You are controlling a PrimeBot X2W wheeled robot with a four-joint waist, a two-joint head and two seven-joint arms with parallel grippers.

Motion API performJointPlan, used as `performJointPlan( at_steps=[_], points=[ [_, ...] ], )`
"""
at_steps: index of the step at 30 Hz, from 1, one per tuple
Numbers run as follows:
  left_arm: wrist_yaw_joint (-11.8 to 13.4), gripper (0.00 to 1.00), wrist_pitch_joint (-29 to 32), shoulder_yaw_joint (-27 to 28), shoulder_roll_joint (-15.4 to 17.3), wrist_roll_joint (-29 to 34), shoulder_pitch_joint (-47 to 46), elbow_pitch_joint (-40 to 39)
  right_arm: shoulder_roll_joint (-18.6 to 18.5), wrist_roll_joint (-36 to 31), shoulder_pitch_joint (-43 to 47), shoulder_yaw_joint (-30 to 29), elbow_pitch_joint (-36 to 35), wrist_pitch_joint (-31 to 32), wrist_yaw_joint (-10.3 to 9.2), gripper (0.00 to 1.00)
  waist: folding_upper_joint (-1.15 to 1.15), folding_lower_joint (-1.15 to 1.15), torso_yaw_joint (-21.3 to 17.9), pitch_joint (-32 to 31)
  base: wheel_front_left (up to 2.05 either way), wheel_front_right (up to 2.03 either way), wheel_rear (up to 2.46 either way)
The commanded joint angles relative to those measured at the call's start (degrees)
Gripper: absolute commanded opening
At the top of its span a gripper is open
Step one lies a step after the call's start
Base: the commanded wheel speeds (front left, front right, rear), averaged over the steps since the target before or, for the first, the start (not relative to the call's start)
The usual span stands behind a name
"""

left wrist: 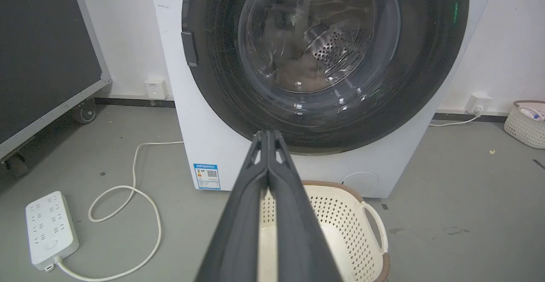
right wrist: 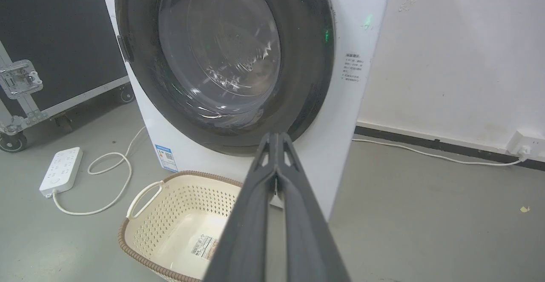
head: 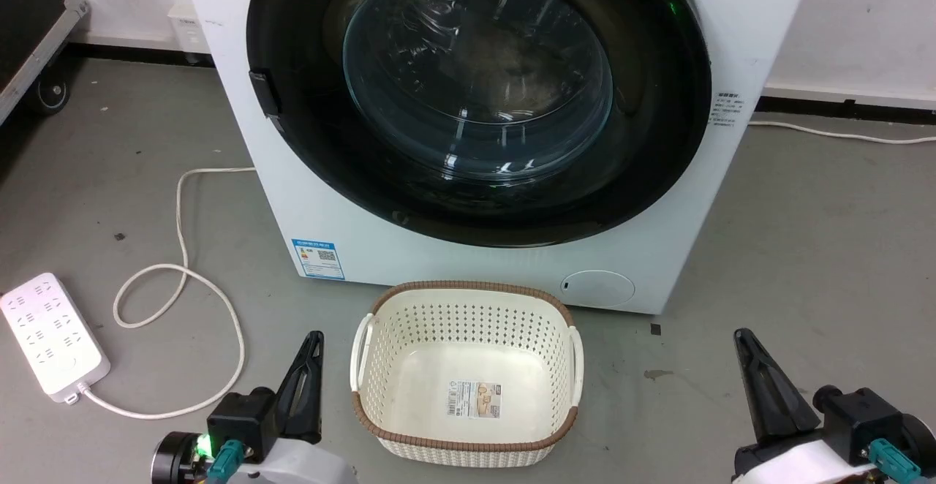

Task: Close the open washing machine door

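Both pairs of jaws are clenched on nothing: left gripper point(head: 313, 343) at lower left of the frame, right gripper point(head: 742, 338) at lower right. A cream basket point(head: 468, 285) sits between them. Above it, at upper centre, the washing machine door point(head: 479, 82) lies flush against the white machine point(head: 380, 250).

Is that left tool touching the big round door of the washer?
Apart. In the head view, the left tool sits low beside the basket, grey floor lying between its tip and the washing machine door.
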Motion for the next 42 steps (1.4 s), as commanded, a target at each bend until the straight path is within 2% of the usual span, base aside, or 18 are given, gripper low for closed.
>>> performJointPlan(
  at_steps=[1,42],
  points=[
    [0.33,0.00,0.47,0.21,-0.22,0.61,0.15,-0.48,0.17,-0.39,-0.30,0.06,-0.53,0.38,-0.01,0.00,0.00,0.00,0.01,-0.01,0.00,0.00,0.00],
    [1.28,0.00,5.62,2.36,-0.72,3.30,0.39,-3.86,0.46,-1.07,-0.87,0.90,-2.45,5.55,-0.03,0.00,0.00,0.00,0.26,-0.28,0.00,0.00,0.00]
  ],
)
